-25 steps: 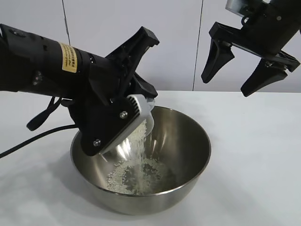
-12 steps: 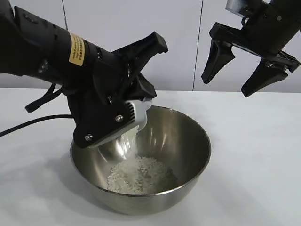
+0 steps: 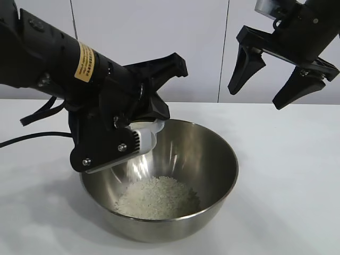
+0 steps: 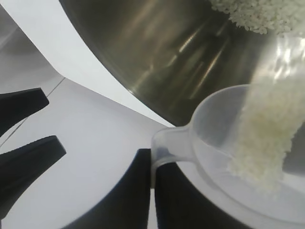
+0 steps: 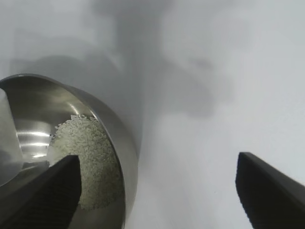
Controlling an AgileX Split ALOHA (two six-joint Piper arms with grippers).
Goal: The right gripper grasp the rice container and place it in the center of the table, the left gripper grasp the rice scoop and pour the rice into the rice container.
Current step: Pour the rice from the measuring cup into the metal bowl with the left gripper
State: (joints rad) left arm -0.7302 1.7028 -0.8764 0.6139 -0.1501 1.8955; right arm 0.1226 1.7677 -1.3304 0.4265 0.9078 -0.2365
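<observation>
Fingers of my left gripper (image 3: 139, 142) pinched the rice scoop (image 3: 146, 135) above the rice container (image 3: 212, 159); right gripper (image 3: 266, 79) hung agape.

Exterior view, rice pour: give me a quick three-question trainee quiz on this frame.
1. True or false: the right gripper holds the rice container.
2. Where does the rice lie? A) spilled on the table B) heaped in the container's bottom C) nowhere visible
3. Fill in: the left gripper is shut on the rice ____.

Key: 1 false, it hangs open above the table; 2 B; 3 scoop.
</observation>
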